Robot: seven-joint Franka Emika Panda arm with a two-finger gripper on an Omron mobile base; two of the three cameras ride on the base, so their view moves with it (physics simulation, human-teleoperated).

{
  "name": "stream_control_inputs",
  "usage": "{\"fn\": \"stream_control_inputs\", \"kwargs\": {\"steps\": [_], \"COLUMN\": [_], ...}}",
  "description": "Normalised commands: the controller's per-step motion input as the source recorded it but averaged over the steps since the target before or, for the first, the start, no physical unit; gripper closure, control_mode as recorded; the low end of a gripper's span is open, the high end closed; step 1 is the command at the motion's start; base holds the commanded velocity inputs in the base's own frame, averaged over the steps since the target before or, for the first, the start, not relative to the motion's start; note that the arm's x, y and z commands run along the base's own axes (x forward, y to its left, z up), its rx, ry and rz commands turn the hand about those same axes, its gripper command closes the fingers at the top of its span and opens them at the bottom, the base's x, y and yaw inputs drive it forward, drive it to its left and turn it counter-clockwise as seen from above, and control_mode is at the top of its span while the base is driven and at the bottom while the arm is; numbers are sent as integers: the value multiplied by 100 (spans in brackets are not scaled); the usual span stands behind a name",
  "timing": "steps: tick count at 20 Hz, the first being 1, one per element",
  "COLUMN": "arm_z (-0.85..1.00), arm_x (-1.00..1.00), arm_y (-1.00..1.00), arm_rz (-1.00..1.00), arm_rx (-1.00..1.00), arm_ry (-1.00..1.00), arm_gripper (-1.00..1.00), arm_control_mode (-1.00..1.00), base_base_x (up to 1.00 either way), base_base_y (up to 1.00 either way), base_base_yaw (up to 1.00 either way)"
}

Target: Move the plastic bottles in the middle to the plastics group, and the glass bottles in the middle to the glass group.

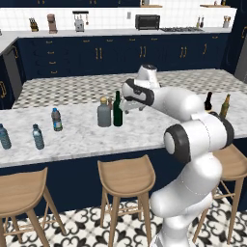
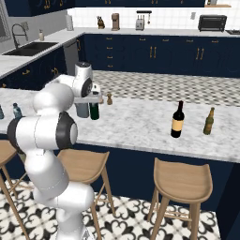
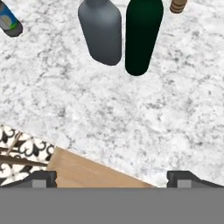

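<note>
- The tall dark-green glass bottle (image 1: 117, 110) and the squat grey tan-capped bottle (image 1: 103, 113) stand just beside each other mid-desk (image 1: 87, 137).
- The small pale-blue plastic bottle (image 1: 57, 119) stands to their left.
- The hand (image 3: 112, 178) hovers above, empty, fingers spread wide.
- The wooden stool (image 3: 83, 170) sits below the desk edge.

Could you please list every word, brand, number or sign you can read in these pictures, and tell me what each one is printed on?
No text can be read anywhere.
Wine bottle: its cream label shows no legible print.
Small water bottles: bluish label bands, too small and blurred to read.
Green bottle and grey bottle: no label at all.
Olive-brown bottle: too small to tell.
</note>
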Motion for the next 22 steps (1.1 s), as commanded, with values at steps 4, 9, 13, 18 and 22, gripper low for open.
{"fn": "stream_control_inputs", "kwargs": {"steps": [4,9,13,18,22], "arm_z": [-10,18,4,4,14], "arm_x": [-3,8,24,31,38], "arm_y": [-4,3,6,8,22], "arm_rz": [3,0,0,-1,-3], "arm_rx": [-7,-3,1,4,0], "arm_ry": [-16,-9,-14,-11,-3], "arm_gripper": [-100,-100,-100,-100,-100], "arm_control_mode": [-100,-100,-100,-100,-100], "base_base_x": [0,0,0,0,0], "base_base_y": [0,0,0,0,0], "base_base_yaw": [0,0,0,0,0]}}
